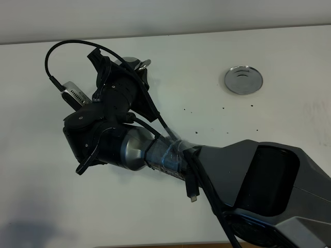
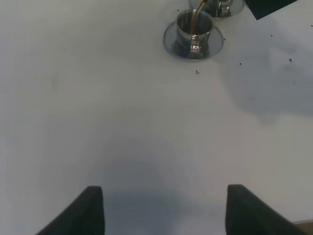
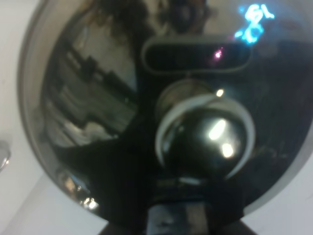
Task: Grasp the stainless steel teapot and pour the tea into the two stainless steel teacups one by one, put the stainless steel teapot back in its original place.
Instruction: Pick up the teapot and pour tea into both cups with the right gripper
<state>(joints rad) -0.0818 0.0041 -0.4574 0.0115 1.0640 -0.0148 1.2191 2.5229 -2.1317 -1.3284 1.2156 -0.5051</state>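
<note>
Right wrist view: right gripper (image 1: 125, 70) clamped shut on the stainless steel teapot (image 3: 146, 122); overtilting could splash tea (image 2: 197, 15) past the teacup (image 2: 193, 30).

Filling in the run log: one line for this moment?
step: pour; right gripper shut on teapot; tea streaming into teacup; left gripper open; coaster bare

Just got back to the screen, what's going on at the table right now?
The right gripper is shut on the stainless steel teapot, held tipped over the left side of the table. A thin stream of tea falls into the stainless steel teacup nearer the left gripper. The second teacup sits just behind it. The round steel coaster has no teapot on it. The left gripper hangs open, holding nothing.
</note>
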